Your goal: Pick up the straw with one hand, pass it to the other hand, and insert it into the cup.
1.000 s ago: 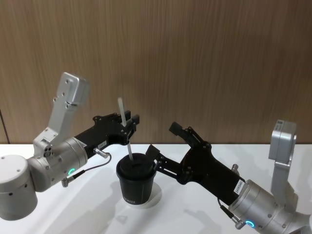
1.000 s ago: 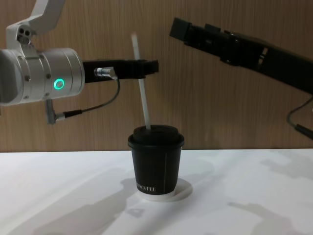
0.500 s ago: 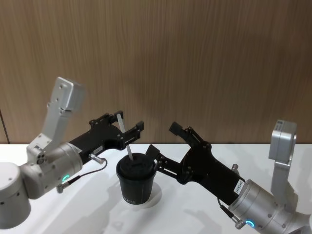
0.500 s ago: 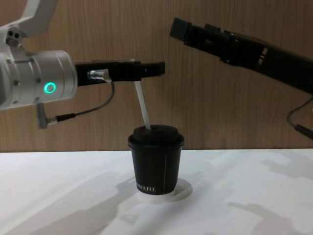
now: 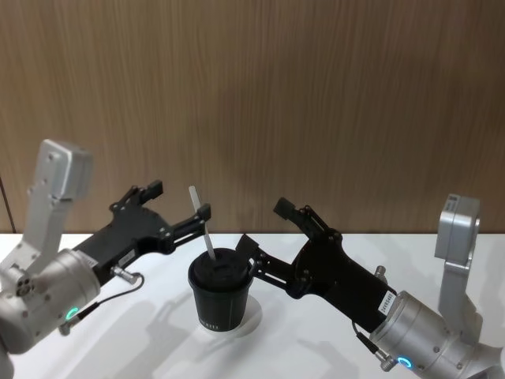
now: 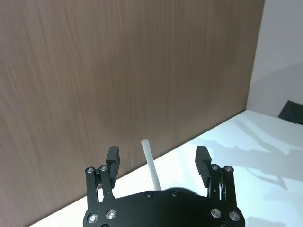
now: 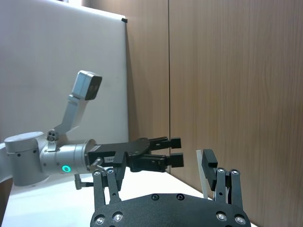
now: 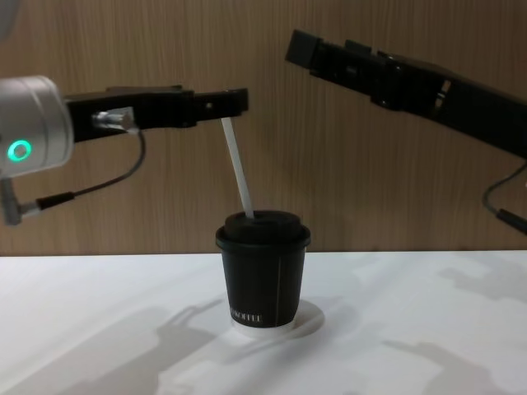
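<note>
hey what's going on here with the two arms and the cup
A thin white plastic straw stands tilted in the domed lid of the small black paper cup, which sits on a flat white disc on the white table. The left pincer is open, its fingers either side of the straw's top. The right pincer is open too, beside the cup.
</note>
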Controlling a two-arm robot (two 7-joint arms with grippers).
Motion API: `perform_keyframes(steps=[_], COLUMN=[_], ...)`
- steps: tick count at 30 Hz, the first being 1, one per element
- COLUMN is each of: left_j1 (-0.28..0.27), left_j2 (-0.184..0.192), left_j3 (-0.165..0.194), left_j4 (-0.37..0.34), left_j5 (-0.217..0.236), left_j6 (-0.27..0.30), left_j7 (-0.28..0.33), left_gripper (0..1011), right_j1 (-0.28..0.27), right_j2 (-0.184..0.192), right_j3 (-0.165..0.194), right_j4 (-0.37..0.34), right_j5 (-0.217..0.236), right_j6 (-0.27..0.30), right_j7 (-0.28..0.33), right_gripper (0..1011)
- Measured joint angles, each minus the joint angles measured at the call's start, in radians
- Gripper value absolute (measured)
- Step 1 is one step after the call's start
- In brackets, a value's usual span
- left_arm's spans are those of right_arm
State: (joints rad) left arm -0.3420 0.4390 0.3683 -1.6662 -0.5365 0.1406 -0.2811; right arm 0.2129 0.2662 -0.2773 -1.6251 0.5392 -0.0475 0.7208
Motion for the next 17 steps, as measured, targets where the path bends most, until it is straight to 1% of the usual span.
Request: perform_keyframes(steps=[5, 8, 13, 17], left_j1=[0.044, 0.063, 0.085, 0.097], left_j2=[0.017, 0.023, 0.026, 0.021], left_j3=[-0.019, -0.023, -0.022, -0.011], left_j4=[-0.035, -0.045, -0.046, -0.033], left_j5=[0.002, 0.003, 0.002, 0.001], left_j6=[-0.001, 0.005, 0.021, 0.034], left_j7=[0.013, 0.015, 0.014, 0.009], left_gripper=[1002, 1002, 1002, 1002], right_j1=[0.0, 0.0, 0.0, -0.001], right_j2=[0.002, 0.006, 0.018, 0.035], right_j3=[-0.001, -0.003, -0.008, -0.013], right_j4=[0.0, 0.0, -0.003, -0.008], right_j5=[0.0, -0.003, -0.018, -0.037], right_j6=[0.0, 0.0, 0.004, 0.015], right_j7=[0.0, -0.002, -0.012, -0.025], right_gripper=[1001, 1001, 1001, 1001])
